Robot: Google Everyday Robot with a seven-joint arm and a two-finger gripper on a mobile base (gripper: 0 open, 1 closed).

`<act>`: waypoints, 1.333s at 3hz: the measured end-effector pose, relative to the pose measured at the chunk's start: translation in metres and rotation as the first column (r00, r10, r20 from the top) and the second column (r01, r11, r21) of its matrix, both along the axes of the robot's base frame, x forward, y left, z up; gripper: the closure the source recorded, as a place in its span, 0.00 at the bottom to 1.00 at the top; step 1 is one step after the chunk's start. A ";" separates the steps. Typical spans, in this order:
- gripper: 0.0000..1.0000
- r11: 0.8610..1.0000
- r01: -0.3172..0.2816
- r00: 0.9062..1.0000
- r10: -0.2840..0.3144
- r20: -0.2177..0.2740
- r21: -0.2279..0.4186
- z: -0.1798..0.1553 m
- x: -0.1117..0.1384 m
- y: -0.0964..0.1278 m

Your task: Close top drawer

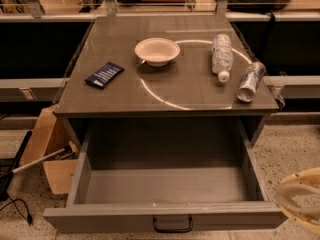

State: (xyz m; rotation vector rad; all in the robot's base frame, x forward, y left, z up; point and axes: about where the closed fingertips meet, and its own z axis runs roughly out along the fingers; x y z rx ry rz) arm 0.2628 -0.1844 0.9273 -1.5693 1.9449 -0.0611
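The surface (190, 91) has its top drawer (165, 216) pulled well out toward me, hollow and bare, its front at the near edge, where a push would likely shut it. The gripper (300, 200) hovers off the drawer's near right corner, touching nothing. Whether it is released or clenched, I cannot tell. The bowl (157, 50), bottle (221, 54) and can (250, 81) lie on top, out of the drawer's way.

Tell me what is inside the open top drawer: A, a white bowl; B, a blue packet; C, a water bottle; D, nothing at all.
D: the top drawer shows only its bare grey floor, while the bowl, bottle and packet lie on the tabletop; the gripper hangs at lower right, near the drawer's front corner.
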 end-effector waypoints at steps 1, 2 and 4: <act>1.00 0.999 0.032 0.999 -0.033 -0.044 -0.015 -0.032 -0.007 -0.013; 1.00 0.999 0.035 0.996 -0.035 -0.081 -0.003 -0.053 -0.015 -0.016; 1.00 0.979 0.036 0.983 0.002 -0.181 0.202 -0.080 -0.026 -0.011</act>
